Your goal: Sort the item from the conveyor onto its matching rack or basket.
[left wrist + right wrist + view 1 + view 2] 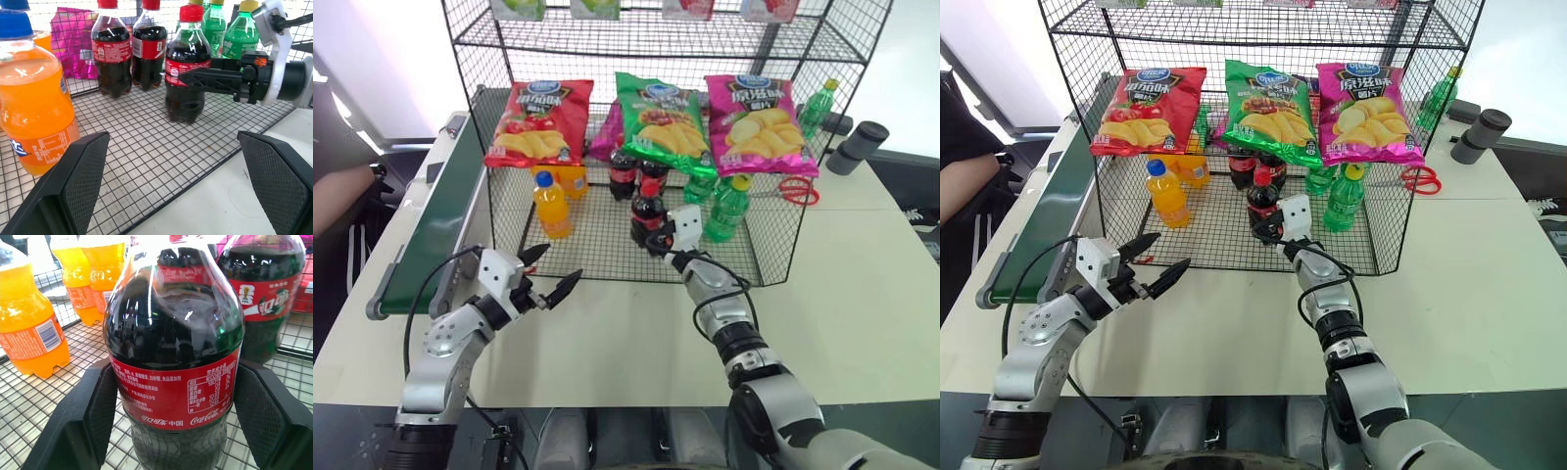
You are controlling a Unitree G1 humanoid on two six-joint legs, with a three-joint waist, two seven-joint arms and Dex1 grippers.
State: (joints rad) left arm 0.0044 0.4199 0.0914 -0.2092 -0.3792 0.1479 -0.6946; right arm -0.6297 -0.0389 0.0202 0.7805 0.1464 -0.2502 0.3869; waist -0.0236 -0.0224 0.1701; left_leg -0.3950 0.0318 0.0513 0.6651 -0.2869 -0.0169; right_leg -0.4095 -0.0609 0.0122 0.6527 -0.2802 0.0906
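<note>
Left gripper (551, 270): black fingers spread wide, empty, hovering over the white table (862, 294) before the rack.
Right gripper (171, 416): fingers opening around the small dark cola bottle with red cap and label (647, 217).
Bottle position: upright on the large black wire-mesh rack's (597, 257) grid floor, beside two matching colas (129, 49).
Dark green conveyor belt (435, 220): bare.
Remaining: likely only release and withdrawal.
</note>
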